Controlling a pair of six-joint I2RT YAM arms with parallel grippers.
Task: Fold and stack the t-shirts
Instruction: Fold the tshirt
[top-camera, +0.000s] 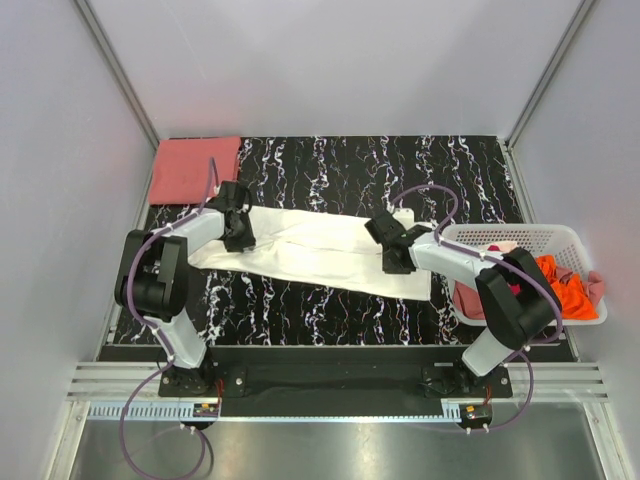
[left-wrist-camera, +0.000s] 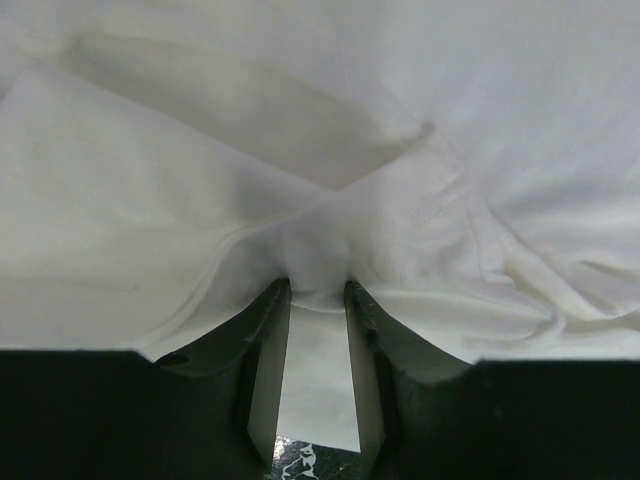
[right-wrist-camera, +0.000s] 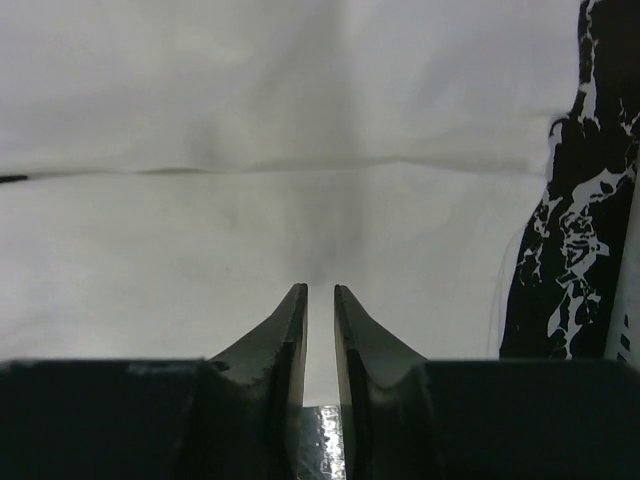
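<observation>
The cream-white t-shirt (top-camera: 320, 250) lies spread across the middle of the black marbled table (top-camera: 350, 160). At its 9 o'clock end the left gripper (left-wrist-camera: 317, 290) has its jaws drawn narrow on a puckered fold of the cloth. At the 3 o'clock end the right gripper (right-wrist-camera: 320, 290) shows only a thin slit over flat cloth; whether it grips cannot be told. A folded salmon-pink t-shirt (top-camera: 193, 170) sits at 10 o'clock, and a white basket (top-camera: 540, 235) holding an orange t-shirt (top-camera: 560, 280) sits at 3 o'clock.

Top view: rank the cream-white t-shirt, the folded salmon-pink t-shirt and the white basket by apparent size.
Largest to smallest:
1. cream-white t-shirt
2. white basket, clearly smaller
3. salmon-pink t-shirt, folded, smallest
</observation>
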